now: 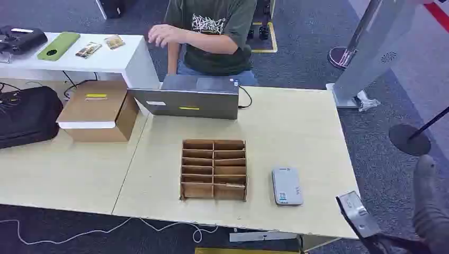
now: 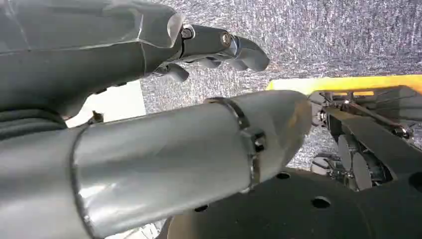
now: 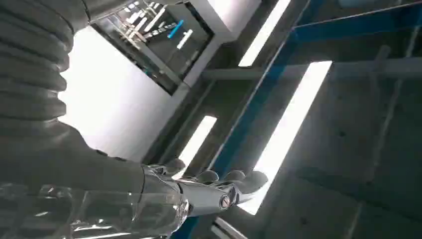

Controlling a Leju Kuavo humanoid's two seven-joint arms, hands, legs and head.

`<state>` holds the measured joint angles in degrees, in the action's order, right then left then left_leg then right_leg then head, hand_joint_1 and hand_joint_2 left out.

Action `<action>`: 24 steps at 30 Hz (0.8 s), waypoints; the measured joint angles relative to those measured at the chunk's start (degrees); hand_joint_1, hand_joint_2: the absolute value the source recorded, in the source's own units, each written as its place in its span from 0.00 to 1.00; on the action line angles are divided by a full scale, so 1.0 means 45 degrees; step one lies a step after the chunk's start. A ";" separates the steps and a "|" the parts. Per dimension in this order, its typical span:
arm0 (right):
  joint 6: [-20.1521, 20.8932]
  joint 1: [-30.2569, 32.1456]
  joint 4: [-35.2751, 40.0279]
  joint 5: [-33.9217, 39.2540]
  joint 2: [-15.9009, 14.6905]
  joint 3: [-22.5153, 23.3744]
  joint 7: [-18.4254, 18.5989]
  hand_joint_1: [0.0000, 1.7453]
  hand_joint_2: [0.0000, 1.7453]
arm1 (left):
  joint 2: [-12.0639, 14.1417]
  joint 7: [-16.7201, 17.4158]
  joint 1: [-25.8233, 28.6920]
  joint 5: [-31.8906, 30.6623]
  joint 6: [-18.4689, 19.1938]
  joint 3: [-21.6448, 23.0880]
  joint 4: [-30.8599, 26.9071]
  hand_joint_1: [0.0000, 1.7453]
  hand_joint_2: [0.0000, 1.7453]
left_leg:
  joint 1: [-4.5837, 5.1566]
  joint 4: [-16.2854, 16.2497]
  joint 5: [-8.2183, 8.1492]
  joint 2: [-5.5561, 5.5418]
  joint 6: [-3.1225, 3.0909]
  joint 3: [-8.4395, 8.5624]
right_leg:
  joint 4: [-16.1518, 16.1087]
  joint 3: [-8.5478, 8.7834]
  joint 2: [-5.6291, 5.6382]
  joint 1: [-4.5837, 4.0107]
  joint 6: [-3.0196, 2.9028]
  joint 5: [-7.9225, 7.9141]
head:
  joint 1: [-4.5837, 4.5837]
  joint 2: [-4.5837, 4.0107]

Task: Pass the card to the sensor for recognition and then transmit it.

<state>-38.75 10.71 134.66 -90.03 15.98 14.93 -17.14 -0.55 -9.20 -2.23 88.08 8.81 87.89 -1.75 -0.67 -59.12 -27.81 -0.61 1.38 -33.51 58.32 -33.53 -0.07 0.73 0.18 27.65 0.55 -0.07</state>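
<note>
1. Right hand [image 1: 430, 209] raised at the lower right corner of the head view, off the table's near right corner, grey fingers pointing up; in the right wrist view [image 3: 199, 191] fingers stretched out almost straight toward ceiling lights, nothing between them, palm bare
2. Left hand [image 2: 209, 47] hanging low in the left wrist view, over grey carpet, dark fingers loosely extended and apart from the thick grey thumb [image 2: 189, 154], holding nothing
3. Small white rectangular sensor box with a blue-green label [image 1: 286, 186] lying flat on the pale wooden table [image 1: 296, 132], to the left of the right hand and nearer to it than anything else on the tabletop
4. Brown cardboard organiser with two columns of shallow slots [image 1: 214, 169] just beyond the sensor box, farther left of the right hand; a pale flat piece, possibly the card [image 1: 234, 185], lying in the second-lowest slot of the right column, too small to confirm
5. Grey open laptop [image 1: 190, 98] at the far edge of the table, well forward and left of the right hand, lid back facing the robot
6. Person in a dark green printed T-shirt [image 1: 214, 32] seated behind the laptop, one hand lifted beside it
7. Closed brown cardboard box with a yellow label [image 1: 99, 110] and a black bag [image 1: 26, 115] far to the left, well apart from both hands
</note>
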 joint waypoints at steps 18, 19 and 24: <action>0.0000 0.1117 -0.2740 -0.0005 0.0330 0.2244 -0.1199 0.00 1.00 | 0.0049 -0.0083 0.0047 0.0160 0.0165 -0.0029 0.0000 0.00 0.00 | -0.0001 0.0000 -0.0009 0.0006 0.0003 -0.0002 | -0.0003 0.0001 0.0002 0.0000 0.0001 0.0002 | 0.0005 0.0000; 0.0000 0.1160 -0.2826 -0.0005 0.0335 0.2191 -0.1116 0.00 1.00 | 0.0049 -0.0083 0.0048 0.0160 0.0156 -0.0029 0.0000 0.00 0.00 | -0.0001 0.0000 -0.0009 0.0006 0.0004 -0.0003 | -0.0003 0.0001 0.0002 0.0000 0.0001 0.0002 | 0.0010 0.0000; -0.0005 0.1285 -0.3104 -0.0005 0.0398 0.1972 -0.0547 0.00 1.00 | 0.0044 -0.0083 0.0050 0.0155 0.0126 -0.0029 0.0000 0.00 0.00 | -0.0003 0.0001 -0.0008 0.0007 0.0004 -0.0006 | 0.0000 0.0001 0.0002 -0.0001 0.0001 0.0003 | 0.0010 0.0000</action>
<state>-38.77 16.49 120.69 -90.05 17.77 23.80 -19.60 -0.35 -9.57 -2.01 88.78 9.38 87.76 -1.75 -0.68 -59.12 -27.85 -0.58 1.40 -33.54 58.32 -33.52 -0.06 0.73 0.18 27.66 0.59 -0.07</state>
